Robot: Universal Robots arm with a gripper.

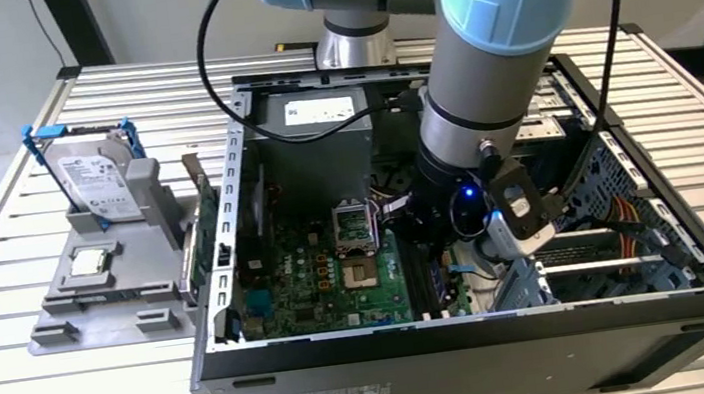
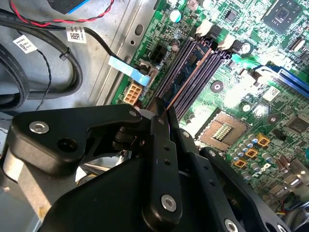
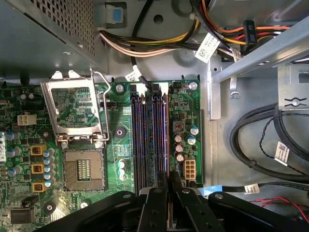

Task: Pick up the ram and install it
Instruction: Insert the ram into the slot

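Note:
My gripper (image 3: 169, 193) is down inside the open computer case (image 1: 475, 318), over the memory slots (image 3: 145, 140) on the green motherboard (image 1: 322, 281). Its black fingers (image 2: 161, 145) are shut on the ram (image 3: 167, 145). I see the ram edge-on as a thin brownish strip. In the second wrist view the ram (image 2: 189, 76) runs from the gripper (image 2: 164, 108) along the middle of the slot bank, with white latches (image 2: 212, 31) at the far end. I cannot tell how deep it sits in the slot. In the exterior view the arm's wrist (image 1: 475, 212) hides the fingers.
The open processor socket (image 3: 82, 166) lies beside the slots, its metal lid (image 3: 75, 111) raised. Cable bundles (image 3: 159, 43) and a drive cage (image 1: 601, 257) crowd the case. On the exterior view's left, a grey fixture (image 1: 111, 307) holds a hard drive (image 1: 101, 182) and a processor chip (image 1: 91, 259).

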